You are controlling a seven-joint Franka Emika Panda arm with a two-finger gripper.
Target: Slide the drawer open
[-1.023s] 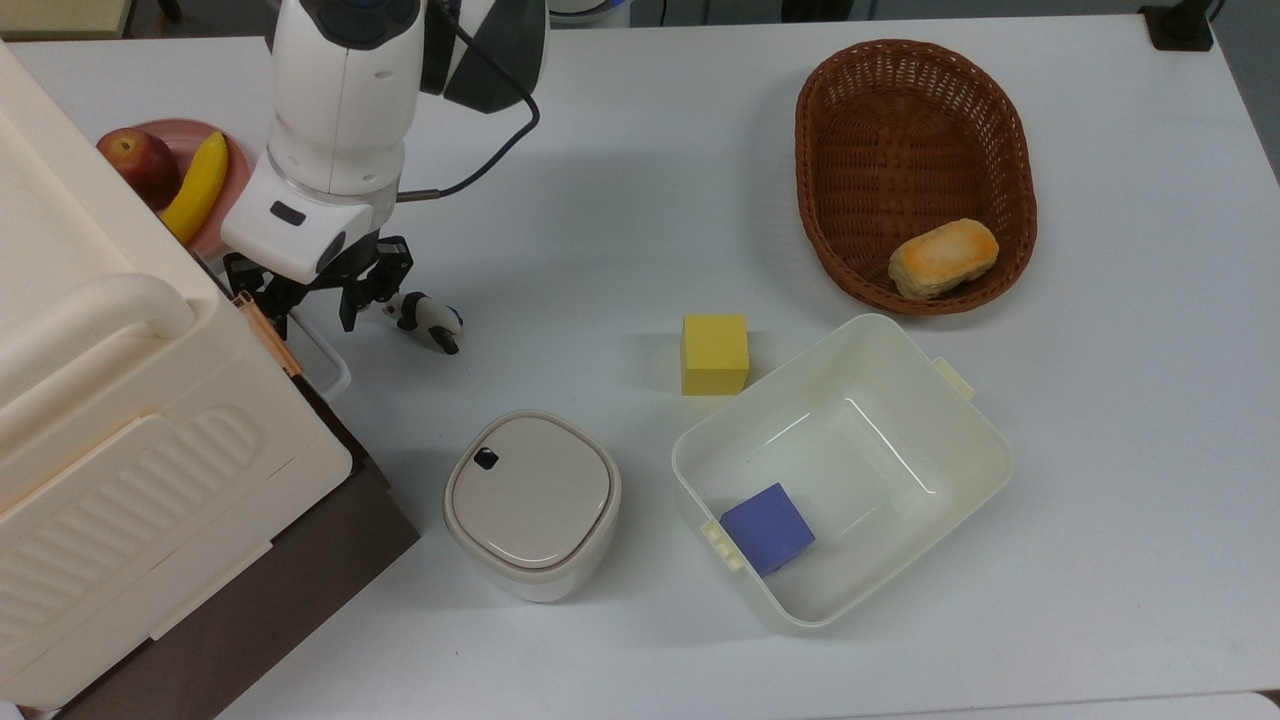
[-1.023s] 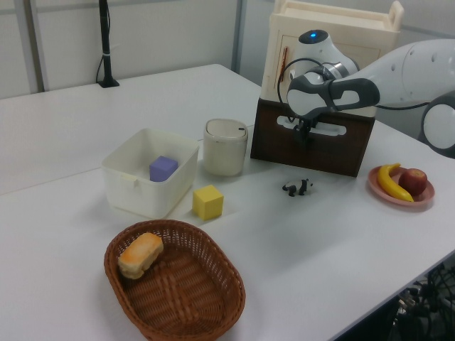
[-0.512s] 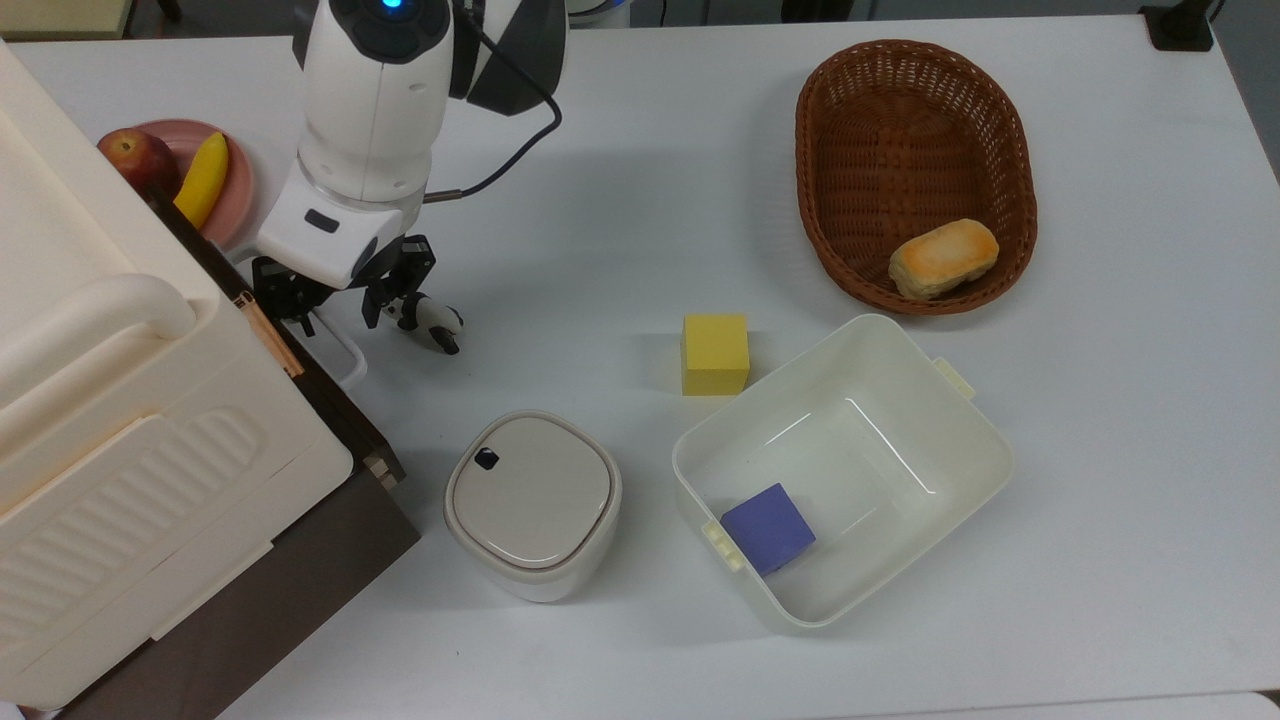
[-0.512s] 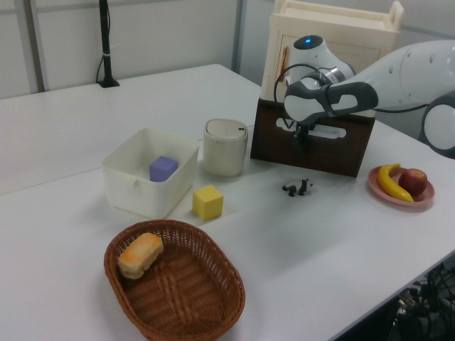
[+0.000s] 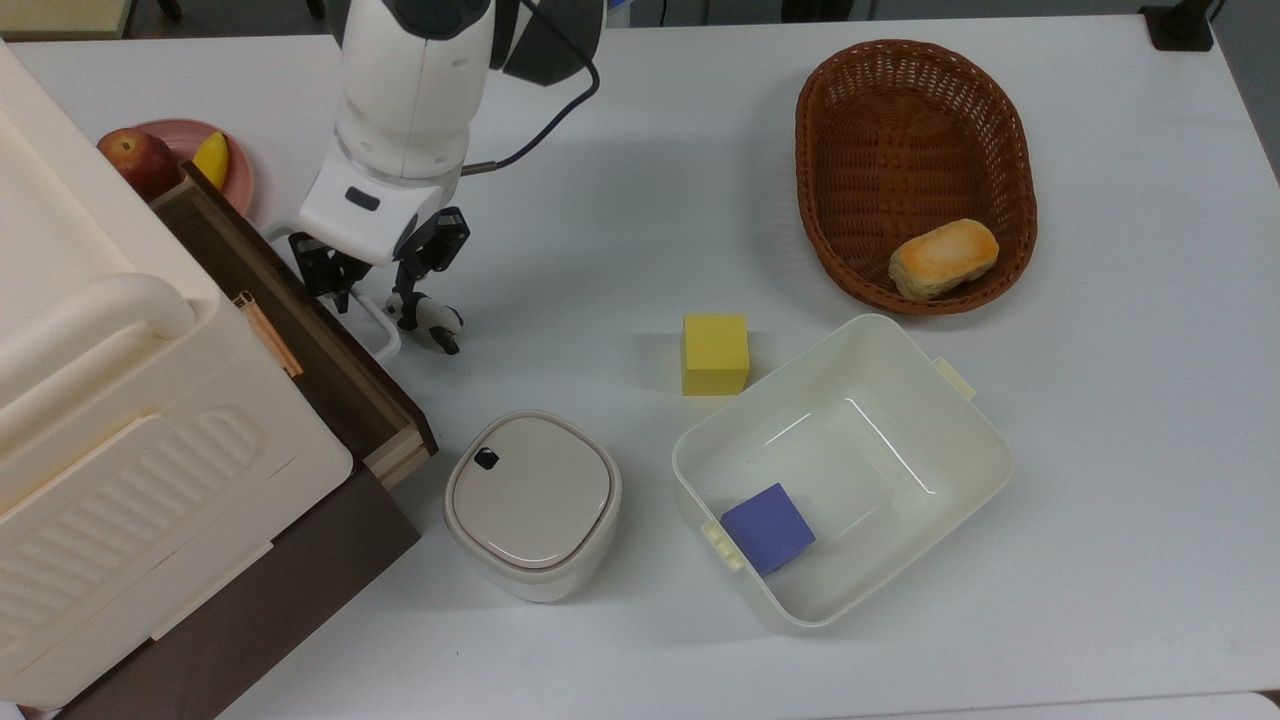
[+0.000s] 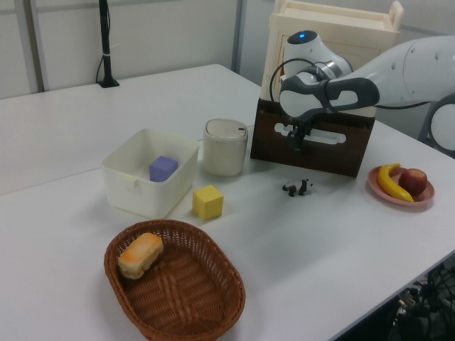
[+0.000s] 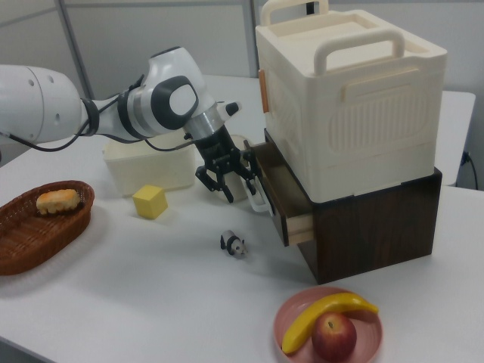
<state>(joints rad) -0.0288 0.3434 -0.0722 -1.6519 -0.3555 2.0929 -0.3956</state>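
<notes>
The drawer (image 5: 300, 300) sticks partly out of the dark brown cabinet under the cream ribbed unit, and its dark brown front panel runs diagonally in the top view. Its pale wood side (image 7: 302, 225) shows in the right view. My gripper (image 5: 372, 300) hangs at the white loop handle (image 5: 385, 335) on the front panel, fingers part open astride the handle bar. The right view has the gripper (image 7: 236, 185) just left of the drawer front (image 7: 271, 189), while the left view has the gripper (image 6: 297, 141) before the panel (image 6: 316, 149).
A small panda figure (image 5: 430, 322) lies just beside the handle. A lidded white container (image 5: 530, 500) stands close to the drawer's corner. Farther off are a yellow cube (image 5: 715, 353), a white tub (image 5: 960, 420) with a purple cube, a wicker basket (image 5: 915, 90) and a fruit plate (image 5: 235, 180).
The drawer has slid out of the cabinet, toward the top view's upper right. My gripper moved the same way with the handle. The drawer's inner wall and pale side now show.
</notes>
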